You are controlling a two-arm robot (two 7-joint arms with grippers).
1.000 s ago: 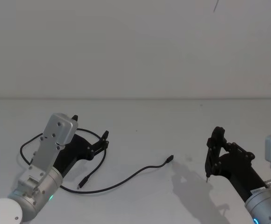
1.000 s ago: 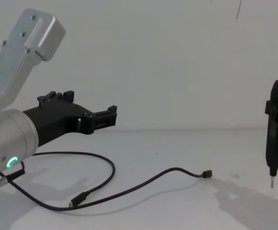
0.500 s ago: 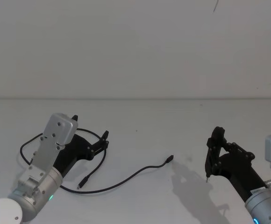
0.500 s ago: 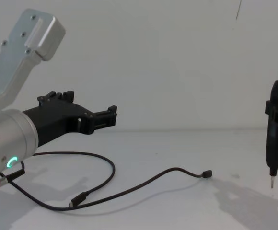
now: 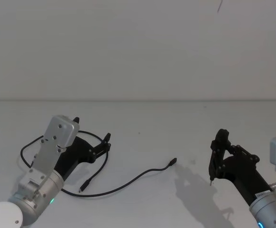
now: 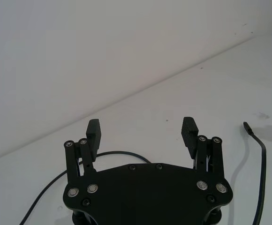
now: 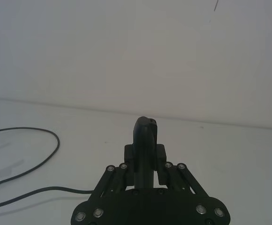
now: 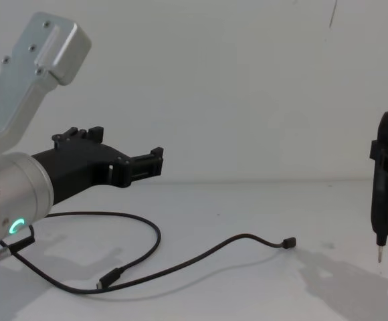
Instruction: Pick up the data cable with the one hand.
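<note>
While your right gripper clamps a metal-tipped tool, pinch the probably limp, light data cable mid-run with your wide-open left gripper.

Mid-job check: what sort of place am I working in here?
Probably a bare lab or test bench: a plain white table against a blank wall, one black cable lying loose on it, the left gripper open over it, and the right gripper holding a narrow tool.
</note>
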